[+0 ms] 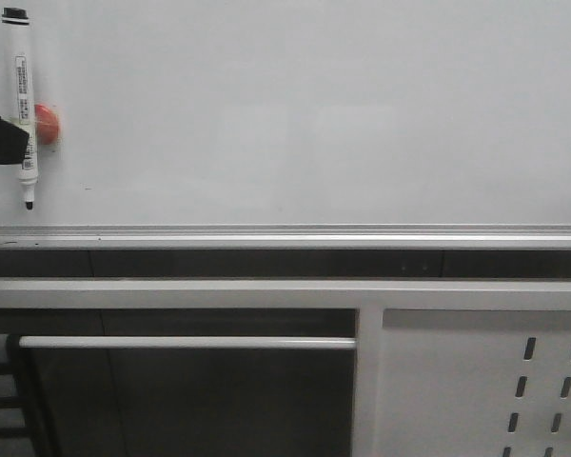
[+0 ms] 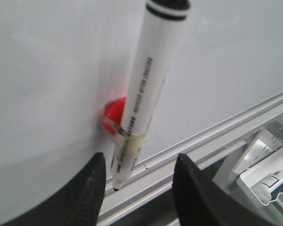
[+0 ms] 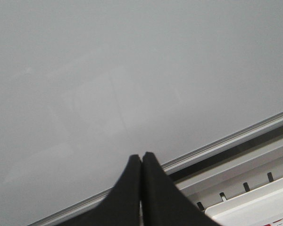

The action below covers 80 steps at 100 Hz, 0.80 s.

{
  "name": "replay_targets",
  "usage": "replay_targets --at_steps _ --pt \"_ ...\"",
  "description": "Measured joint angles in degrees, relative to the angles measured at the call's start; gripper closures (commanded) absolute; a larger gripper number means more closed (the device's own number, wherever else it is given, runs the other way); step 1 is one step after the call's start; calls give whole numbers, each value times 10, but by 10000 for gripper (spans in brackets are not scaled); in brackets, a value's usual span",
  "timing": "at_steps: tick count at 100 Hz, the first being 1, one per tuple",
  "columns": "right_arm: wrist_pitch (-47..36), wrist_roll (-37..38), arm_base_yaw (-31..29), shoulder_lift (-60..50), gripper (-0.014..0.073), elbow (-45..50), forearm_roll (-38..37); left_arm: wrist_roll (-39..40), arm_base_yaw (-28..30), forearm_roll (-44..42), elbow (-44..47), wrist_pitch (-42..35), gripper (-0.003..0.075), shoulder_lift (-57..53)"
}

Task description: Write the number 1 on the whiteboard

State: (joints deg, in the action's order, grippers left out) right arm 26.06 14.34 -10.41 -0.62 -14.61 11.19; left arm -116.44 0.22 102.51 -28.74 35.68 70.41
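Between the left gripper's (image 2: 139,181) spread fingers hangs a marker (image 2: 144,94), tip down, taped to a red magnet (image 2: 114,115) that sits on the whiteboard (image 1: 314,105). In the left wrist view the fingers stand apart on either side of the marker's lower barrel, touching nothing that I can make out. In the front view the same gripper (image 1: 19,143) shows only as a dark shape reaching in level with the magnet.

The right gripper (image 3: 141,165) has its fingers pressed together, empty, facing bare board above the frame (image 3: 226,141).

No number 1 shows anywhere on the board, so the writing has not begun. The step in hand looks like the approach to take the marker. The next move calls for the left fingers to advance around the barrel and close firmly, then pull the marker, with its magnet, off the board. The cap appears to be off, with a dark tip showing; a skewed grip could make a crooked stroke later.
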Motion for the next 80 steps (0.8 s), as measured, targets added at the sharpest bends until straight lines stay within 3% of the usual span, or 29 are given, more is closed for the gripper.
replay_targets --at_steps 80 --pt "0 0 0 0 665 0 0 -1 -22 -3 -48 8 426 82"
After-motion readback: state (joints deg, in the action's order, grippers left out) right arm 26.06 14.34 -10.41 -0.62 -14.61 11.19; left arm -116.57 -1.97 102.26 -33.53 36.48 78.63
